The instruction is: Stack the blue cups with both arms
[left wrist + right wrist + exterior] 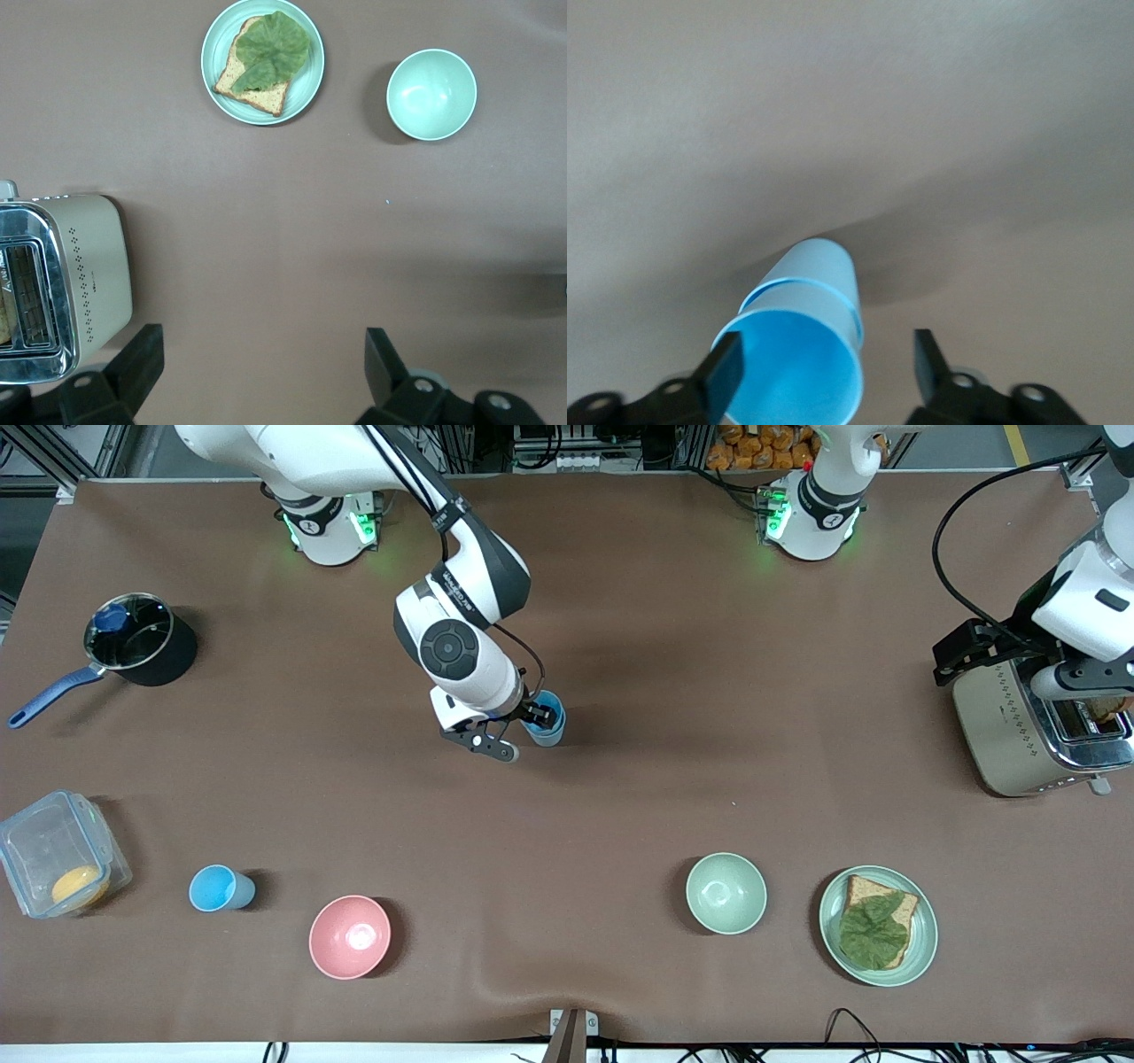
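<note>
A stack of two duller blue cups (546,723) stands upright mid-table. My right gripper (527,729) is low at it and open. In the right wrist view the stack (799,363) sits between the fingers. One finger (725,365) is at its rim and the other (925,358) stands apart from it. My right gripper (826,361) grips nothing. A bright sky-blue cup (220,888) sits nearer the front camera, toward the right arm's end, and stands upright. My left gripper (959,657) hangs open and empty over the table beside the toaster (1019,731); it shows open in its wrist view (263,343).
A pink bowl (349,936) sits beside the sky-blue cup. A pale green bowl (726,892) (431,94) and a plate with toast and lettuce (921,943) (213,53) lie near the front edge. A black pot (168,657) and a clear container (35,841) are at the right arm's end.
</note>
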Robot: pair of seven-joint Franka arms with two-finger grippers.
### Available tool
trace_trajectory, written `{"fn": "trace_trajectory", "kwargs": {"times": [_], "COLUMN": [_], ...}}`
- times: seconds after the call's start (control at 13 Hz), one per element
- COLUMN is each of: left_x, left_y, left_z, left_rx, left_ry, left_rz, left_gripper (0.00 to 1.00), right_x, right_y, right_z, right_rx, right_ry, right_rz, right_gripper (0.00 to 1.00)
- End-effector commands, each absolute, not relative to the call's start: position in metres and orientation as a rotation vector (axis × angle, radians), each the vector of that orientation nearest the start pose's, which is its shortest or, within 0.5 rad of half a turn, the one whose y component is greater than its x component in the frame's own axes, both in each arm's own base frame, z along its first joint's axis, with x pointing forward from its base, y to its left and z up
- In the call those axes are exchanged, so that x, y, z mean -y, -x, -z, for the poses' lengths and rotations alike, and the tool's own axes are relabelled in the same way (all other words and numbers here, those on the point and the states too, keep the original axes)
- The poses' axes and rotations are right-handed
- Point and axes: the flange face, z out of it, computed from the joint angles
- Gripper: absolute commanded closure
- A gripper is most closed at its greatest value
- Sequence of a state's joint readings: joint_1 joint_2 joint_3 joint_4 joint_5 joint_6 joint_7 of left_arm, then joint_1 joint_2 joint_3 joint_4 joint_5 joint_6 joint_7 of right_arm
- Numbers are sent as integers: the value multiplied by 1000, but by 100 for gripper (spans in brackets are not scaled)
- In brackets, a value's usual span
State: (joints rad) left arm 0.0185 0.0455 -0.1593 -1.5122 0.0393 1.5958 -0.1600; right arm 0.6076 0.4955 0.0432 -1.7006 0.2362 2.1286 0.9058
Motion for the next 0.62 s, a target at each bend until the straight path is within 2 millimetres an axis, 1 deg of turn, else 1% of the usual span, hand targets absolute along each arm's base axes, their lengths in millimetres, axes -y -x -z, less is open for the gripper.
{"fn": "trace_trajectory", "kwargs": {"times": [0.0, 0.08, 0.23, 0.31, 0.38, 0.46, 0.54], "left_x": [73, 73, 73, 73, 73, 72, 72], "left_y": [-557, -556, -553, -552, -552, -551, -551], "left_z": [-640, -640, -644, -643, -643, -643, -643], "left_rx": [-4, -4, -4, -4, -4, -2, -2], "left_ry": [3131, 3131, 3131, 3129, 3130, 3128, 3129], "left_rz": [61, 58, 68, 63, 56, 54, 44], "left_gripper": [0, 0, 0, 0, 0, 0, 0], "right_x": [-331, -301, -238, -199, -162, -120, -85], "right_y": [-560, -571, -594, -604, -609, -611, -613], "right_z": [-340, -345, -349, -356, -363, -380, -392], "right_rx": [-440, -370, -248, -192, -132, -93, -74], "right_ry": [2970, 2970, 2960, 2948, 2934, 2922, 2921], "right_rz": [-354, -366, -375, -385, -397, -385, -362], "right_gripper": [0, 0, 0, 0, 0, 0, 0]}}
